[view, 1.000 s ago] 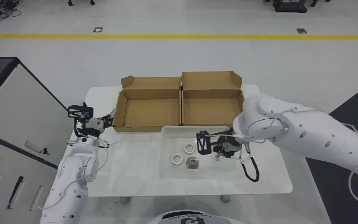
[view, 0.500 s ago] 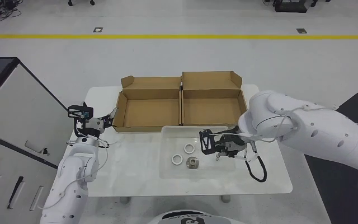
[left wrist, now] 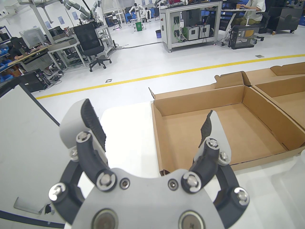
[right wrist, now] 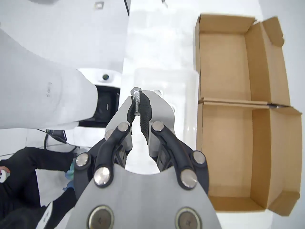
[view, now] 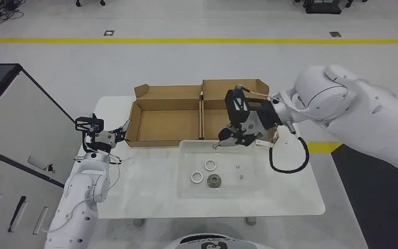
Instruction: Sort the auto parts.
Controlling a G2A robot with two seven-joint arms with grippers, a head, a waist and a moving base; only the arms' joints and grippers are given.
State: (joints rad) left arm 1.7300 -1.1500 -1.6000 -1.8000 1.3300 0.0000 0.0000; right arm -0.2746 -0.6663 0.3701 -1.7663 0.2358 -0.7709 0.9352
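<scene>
We have the right claw [right wrist: 138, 99] clamped narrow on a bolt [right wrist: 136, 102]. The threaded shank lies along the ribbed pads [right wrist: 145, 107] and the hexagonal head pokes out just past the tips, so the grip looks to us like one made along the length to keep the bolt from swivelling. The bolt is slim, bright metal, threaded right up to its head. From above, this claw [view: 231, 138] hangs over the far edge of the white tray [view: 286, 180], with the near wall of the right cardboard box [view: 212, 123] just beyond its tips. We judge it is carried high so the bolt clears that wall. Below and behind the claw, two white rings [view: 211, 165] and a round metal piece [view: 214, 181] lie in the tray, not yet sorted. The left claw [left wrist: 147, 117] is spread wide with nothing in it. It is parked off the outer corner of the left box [view: 165, 124], well apart from the tray and out of the other arm's way.
</scene>
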